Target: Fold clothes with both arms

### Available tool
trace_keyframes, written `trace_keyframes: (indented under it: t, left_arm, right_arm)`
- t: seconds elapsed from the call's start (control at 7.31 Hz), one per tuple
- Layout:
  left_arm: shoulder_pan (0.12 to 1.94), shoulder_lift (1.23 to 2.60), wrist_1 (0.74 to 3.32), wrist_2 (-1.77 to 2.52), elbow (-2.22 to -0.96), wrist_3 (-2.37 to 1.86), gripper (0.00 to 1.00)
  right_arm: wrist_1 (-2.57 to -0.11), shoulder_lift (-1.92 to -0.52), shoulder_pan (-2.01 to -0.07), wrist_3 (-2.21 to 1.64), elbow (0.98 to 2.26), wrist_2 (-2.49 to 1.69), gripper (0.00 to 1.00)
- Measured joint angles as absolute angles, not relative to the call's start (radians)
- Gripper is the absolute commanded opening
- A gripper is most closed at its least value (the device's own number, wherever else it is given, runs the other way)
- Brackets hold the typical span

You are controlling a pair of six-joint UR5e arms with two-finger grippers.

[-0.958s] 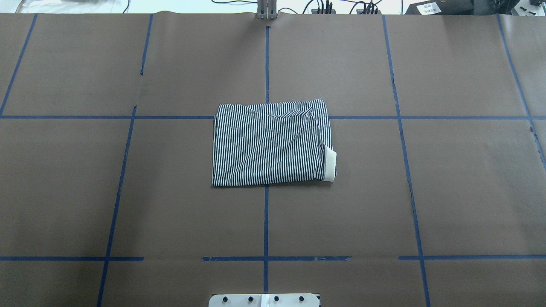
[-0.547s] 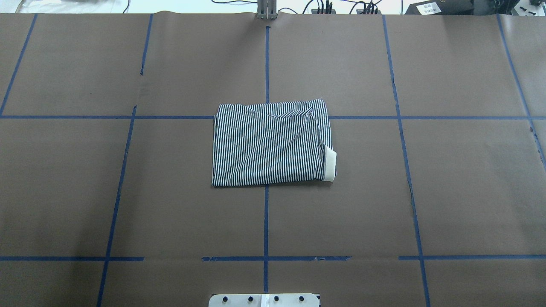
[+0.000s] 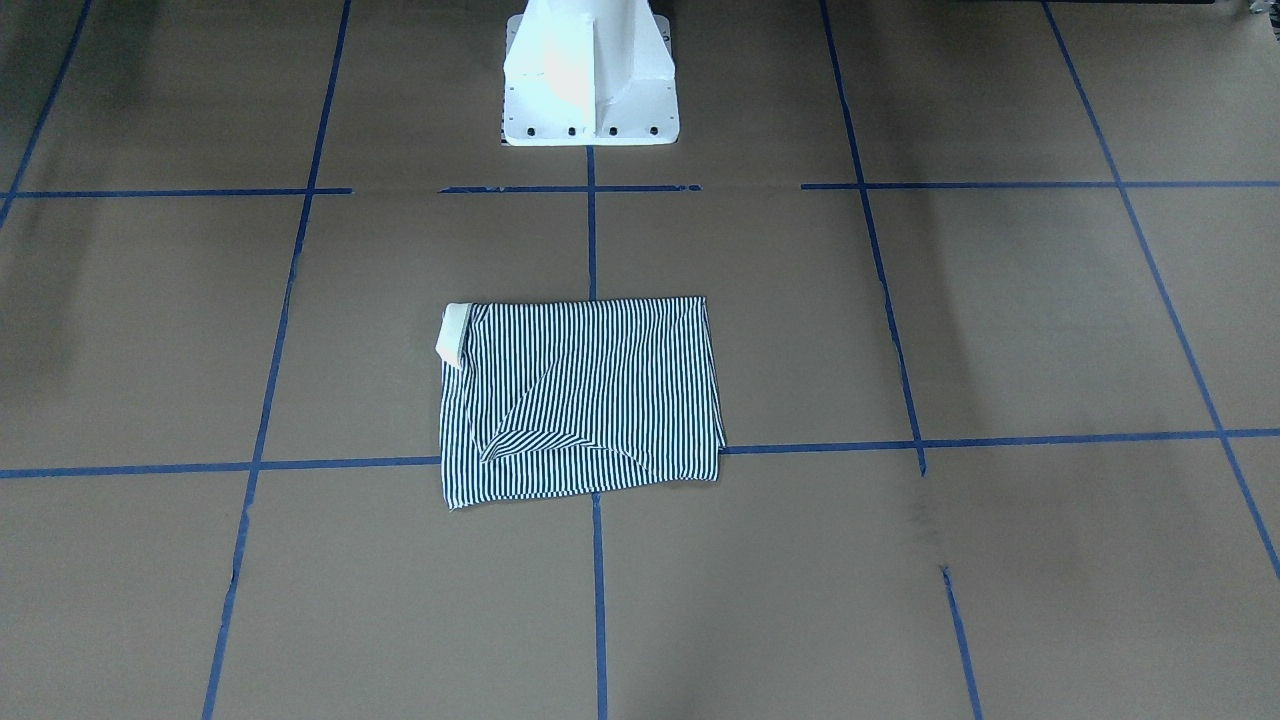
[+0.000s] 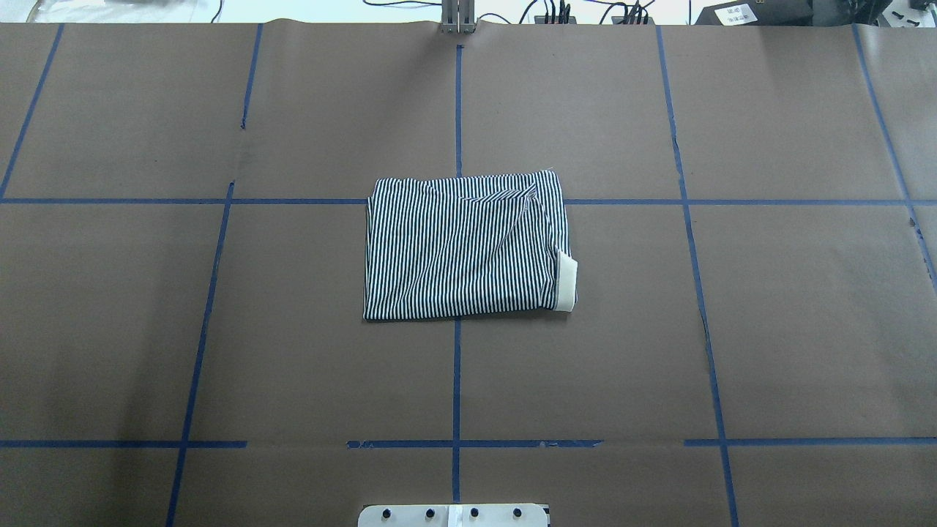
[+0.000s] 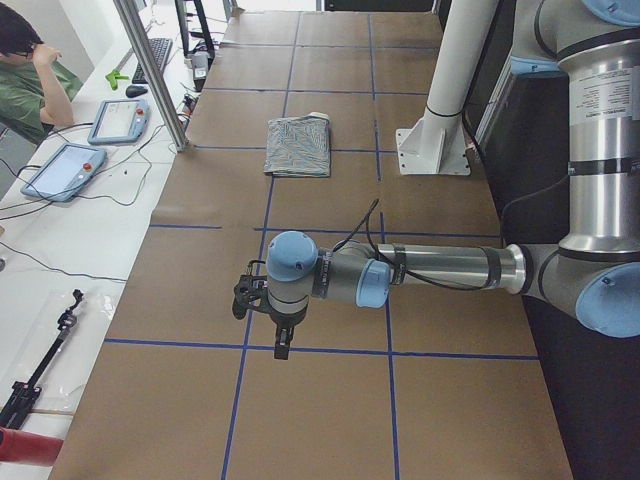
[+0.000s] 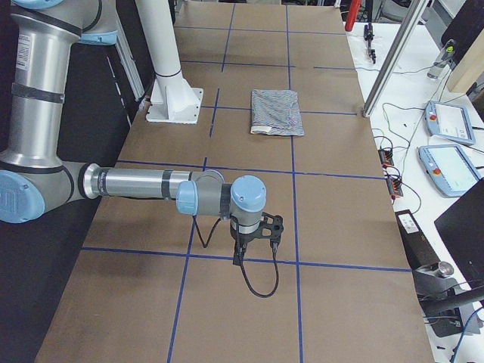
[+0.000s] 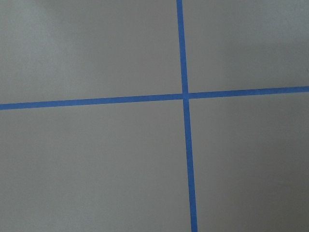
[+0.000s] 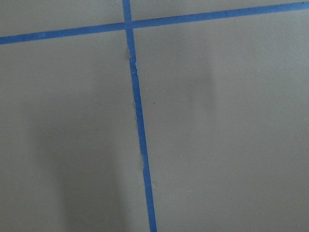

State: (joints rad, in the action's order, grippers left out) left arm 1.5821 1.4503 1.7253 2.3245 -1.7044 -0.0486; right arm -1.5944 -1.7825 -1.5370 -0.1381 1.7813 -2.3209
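**Two grippers out at the table ends, folded shirt in the middle**

Both grippers show only in the side views. The left gripper [image 5: 283, 346] points straight down above a blue tape line [image 5: 330, 351]. The right gripper [image 6: 237, 257] hangs the same way at the opposite end. No cloth hangs from either, and I cannot tell how far their fingers are spread. Behind each one, a smooth silver-grey arm with light-blue caps reaches out level over the table [image 4: 805, 329].

The shirt [image 4: 461, 249] lies flat at the table's centre, folded into a tidy rectangle. Its cloth is soft, with thin navy-and-white stripes, and a slanted tuck shows near the far edge. A cream collar [image 4: 566, 282] pokes out at the near corner on the robot's right. The shirt lies across the middle tape line, and its far edge crosses another.

Matte brown paper covers the table, ruled into big squares by the tape. Wide bare paper lies all round the shirt, well apart from both grippers. A white pedestal [image 3: 588, 70] stands at the robot's edge.
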Motion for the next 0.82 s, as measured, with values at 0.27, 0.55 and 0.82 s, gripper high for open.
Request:
trace_keyframes:
  t: [0.27,0.55,0.82]
  left_arm:
    - [1.581,1.450,1.727,2.324,-1.704,-0.044,1.00]
    - [1.578,1.449,1.728,2.324,-1.693,-0.041,1.00]
    - [1.577,1.446,1.728,2.325,-1.690,-0.041,1.00]
  right_arm:
    - [-1.594,-1.782,-1.537,-0.139,1.783,-2.325,1.00]
    - [-1.594,-1.775,-1.537,-0.141,1.783,-2.325,1.00]
    - [-1.592,-1.773,-1.537,-0.137,1.786,-2.294,1.00]
